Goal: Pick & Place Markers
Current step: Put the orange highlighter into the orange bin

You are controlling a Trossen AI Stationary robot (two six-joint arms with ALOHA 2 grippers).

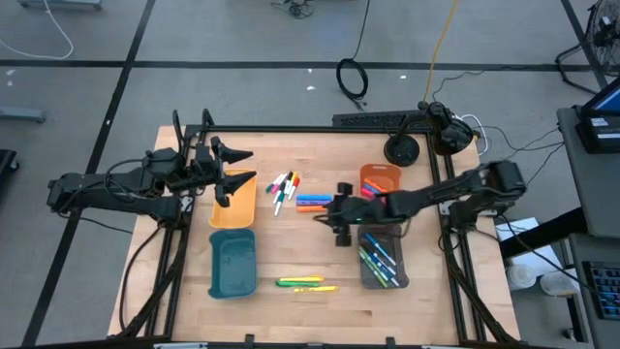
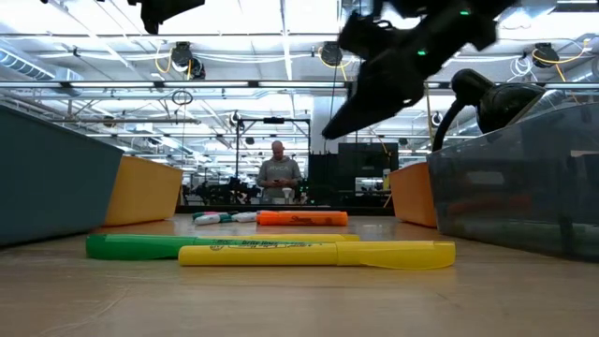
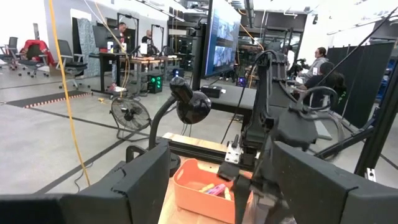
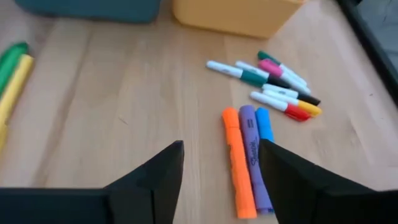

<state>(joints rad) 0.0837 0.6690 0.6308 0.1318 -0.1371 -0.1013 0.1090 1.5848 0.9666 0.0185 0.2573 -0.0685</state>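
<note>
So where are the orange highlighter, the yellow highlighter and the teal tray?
orange highlighter (image 4: 237,163), right wrist view, middle of its barrel.
yellow highlighter (image 2: 314,254), low view, middle of its barrel.
teal tray (image 1: 232,264), high view, bare floor inside it.

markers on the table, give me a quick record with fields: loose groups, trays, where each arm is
loose highlighters centre: orange, purple and blue side by side
thin markers: small heap beside the yellow tray
near edge pair: green highlighter and yellow highlighter
grey tray: holds several markers
teal tray: contents unclear
orange tray: some markers inside
right gripper: fingers open, above the three highlighters
left gripper: open, above the yellow tray
</note>
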